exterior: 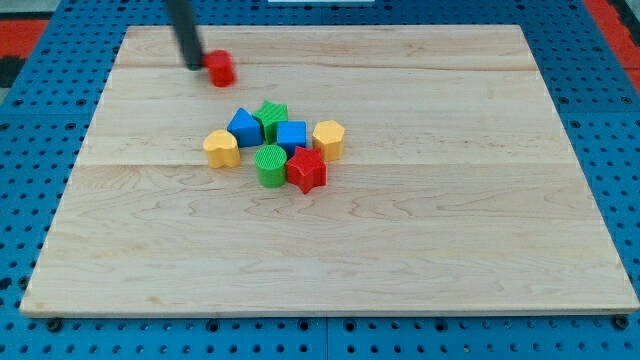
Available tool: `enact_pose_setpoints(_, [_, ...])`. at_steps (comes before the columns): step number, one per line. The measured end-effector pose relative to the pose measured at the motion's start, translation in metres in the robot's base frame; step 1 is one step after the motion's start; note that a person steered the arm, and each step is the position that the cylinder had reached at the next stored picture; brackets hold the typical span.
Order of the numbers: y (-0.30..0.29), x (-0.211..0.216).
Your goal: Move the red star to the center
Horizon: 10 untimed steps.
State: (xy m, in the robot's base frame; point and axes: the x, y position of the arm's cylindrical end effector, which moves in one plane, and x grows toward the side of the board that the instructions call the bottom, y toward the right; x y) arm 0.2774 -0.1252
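The red star (307,170) lies near the board's middle, at the lower right of a cluster, touching a green cylinder (270,165). Above them sit a blue block (244,128), a green star (271,117), a blue cube (292,136) and a yellow hexagon (328,139). A yellow heart-like block (221,148) is at the cluster's left. My tip (194,66) is at the view's top left, just left of a small red block (220,68), far from the red star.
The wooden board (450,230) rests on a blue pegboard table (20,200). The dark rod rises from my tip out of the view's top edge.
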Motion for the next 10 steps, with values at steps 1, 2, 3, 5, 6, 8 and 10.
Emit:
enact_pose_setpoints(1, [0.033,-0.018])
enact_pose_setpoints(2, [0.096,0.009])
enact_pose_setpoints(3, [0.130,0.072])
enact_pose_setpoints(5, [0.175,0.054])
enact_pose_setpoints(6, [0.175,0.054])
enact_pose_setpoints(8, [0.189,0.023])
enact_pose_setpoints(10, [0.323,0.094])
